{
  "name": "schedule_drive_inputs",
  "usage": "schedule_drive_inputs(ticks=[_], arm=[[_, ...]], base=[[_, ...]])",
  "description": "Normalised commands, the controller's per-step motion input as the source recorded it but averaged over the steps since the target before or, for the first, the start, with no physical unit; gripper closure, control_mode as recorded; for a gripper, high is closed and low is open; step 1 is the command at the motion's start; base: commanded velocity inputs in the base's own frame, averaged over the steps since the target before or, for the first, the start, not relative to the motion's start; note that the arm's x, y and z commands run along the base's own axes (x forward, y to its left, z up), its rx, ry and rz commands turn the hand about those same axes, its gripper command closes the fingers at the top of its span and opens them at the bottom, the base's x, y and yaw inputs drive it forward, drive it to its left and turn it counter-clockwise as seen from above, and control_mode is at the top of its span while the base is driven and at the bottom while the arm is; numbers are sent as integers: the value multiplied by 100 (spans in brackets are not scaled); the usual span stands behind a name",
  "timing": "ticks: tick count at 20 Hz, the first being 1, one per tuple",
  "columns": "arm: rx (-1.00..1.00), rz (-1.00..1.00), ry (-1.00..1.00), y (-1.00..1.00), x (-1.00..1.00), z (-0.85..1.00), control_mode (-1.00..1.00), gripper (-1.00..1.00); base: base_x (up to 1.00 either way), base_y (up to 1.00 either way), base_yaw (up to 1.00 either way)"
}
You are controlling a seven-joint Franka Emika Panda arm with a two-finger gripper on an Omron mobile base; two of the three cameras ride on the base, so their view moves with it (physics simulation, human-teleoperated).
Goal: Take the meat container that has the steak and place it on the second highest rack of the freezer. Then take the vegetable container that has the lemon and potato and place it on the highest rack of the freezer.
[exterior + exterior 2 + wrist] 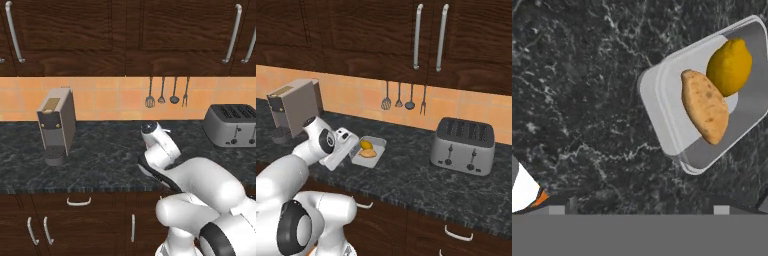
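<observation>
The robot's two-finger pincer [351, 145] hangs over the black marbled stone counter [406, 170], its jaws spread wide with nothing between them. Just ahead of it, apart from the fingers, sits the shallow pale-grey rectangular vegetable container [370, 151], flat on the counter. In it lie the bright yellow oval lemon [365, 145] and the flattish orange-tan potato [368, 153], side by side and touching.

The hand view looks straight down: the container [662, 115] sits up and to the right of the dark finger tips [557, 209], with the potato [705, 106] nearer the pincer and the lemon [729, 66] beyond it, toward the far rim. Bare counter [587, 100] lies directly under the jaws.

In the left base view the white arm [160, 145] blocks the container. This view shows a boxy beige-grey coffee machine [56, 125] well off to the arm's left, and a silver four-slot toaster [232, 125] far to its right. The right base view shows the toaster [463, 145] well beyond the container, and four dark utensils [403, 100] hanging on the orange tiled wall behind.
</observation>
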Motion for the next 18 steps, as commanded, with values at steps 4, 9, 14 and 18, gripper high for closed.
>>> schedule_drive_inputs(ticks=[4, 9, 14, 18], arm=[[11, 0, -3, 0, 7, -36, -100, -100], [13, 0, -6, 0, 18, -23, -100, -100], [5, 0, -6, 0, 23, -11, -100, -100], [0, 0, -1, 0, 30, -25, -100, -100]], base=[[0, 0, 0], [0, 0, 0], [0, 0, 0], [0, 0, 0]])
